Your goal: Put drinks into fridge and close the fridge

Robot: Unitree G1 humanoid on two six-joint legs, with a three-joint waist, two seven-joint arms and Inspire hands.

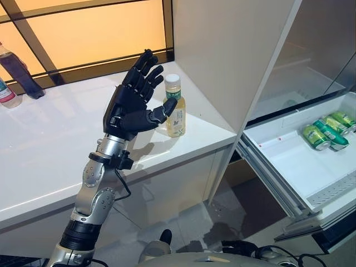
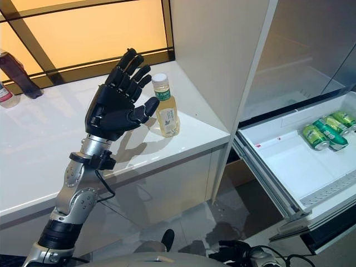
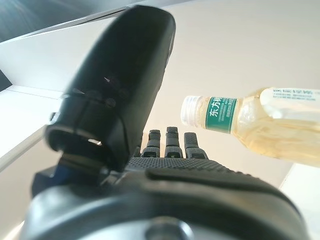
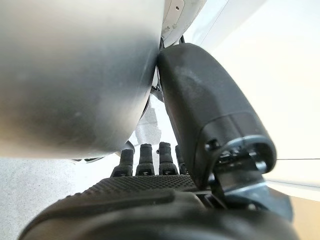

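Left eye view: nearest, the left hand (image 1: pixel 129 108) is raised over the white desk (image 1: pixel 50 150), fingers straight and spread wide, holding nothing, its thumb just beside a tea bottle (image 1: pixel 174 107) with a white cap that stands upright by the desk's far right edge. To the right, the pulled-out fridge drawer (image 1: pixel 289 161) holds green cans (image 1: pixel 328 130) lying at its far end. Farther back, two bottles (image 1: pixel 16 75) stand at the desk's left rear. Right wrist view shows the right hand (image 4: pixel 150 200) low, fingers straight.
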